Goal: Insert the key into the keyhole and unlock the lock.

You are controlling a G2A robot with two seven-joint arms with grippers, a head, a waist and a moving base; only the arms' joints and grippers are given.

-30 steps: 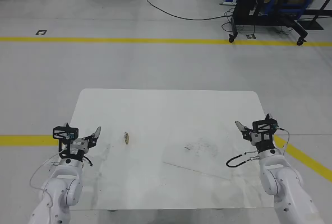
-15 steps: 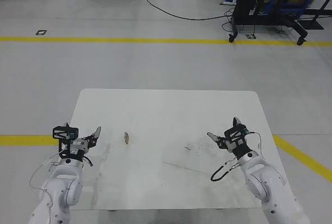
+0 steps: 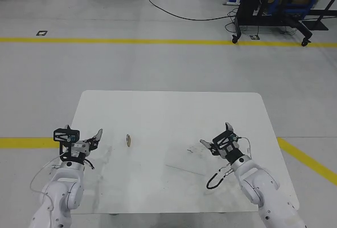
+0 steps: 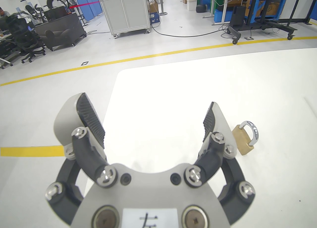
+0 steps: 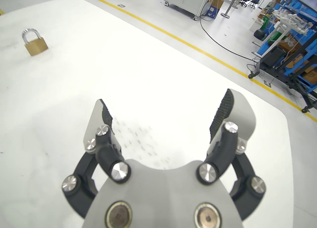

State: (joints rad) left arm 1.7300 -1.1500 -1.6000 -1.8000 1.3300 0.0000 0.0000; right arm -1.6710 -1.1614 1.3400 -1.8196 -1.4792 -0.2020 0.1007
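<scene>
A white table with rounded corners [image 3: 174, 108] carries a small brass padlock with a silver shackle [image 3: 128, 139]. The padlock is the landmark for everything else here. It stands upright on its base in the left half of the tabletop, roughly midway between the far and near edges. The shackle arches over the top and both its ends meet the body.

The left gripper [image 4: 148, 106], grey metal with black ribbed pads, hovers to the left of the padlock, near it and at about the same depth. It sits over the table's left edge. Its fingers are spread wide with nothing between them, and the padlock lies just outside the tip of its nearer finger, apart from it.

The right gripper [image 3: 216, 134], of the same make, hangs well apart from the padlock on its right side, over the right half of the table and slightly nearer the robot. Its fingers are also spread wide and hold nothing.

A patch of faint grey marks [image 5: 141, 137] lies on the tabletop to the right of the padlock, under the right gripper's spread fingers. They are too small to tell what they are.
</scene>
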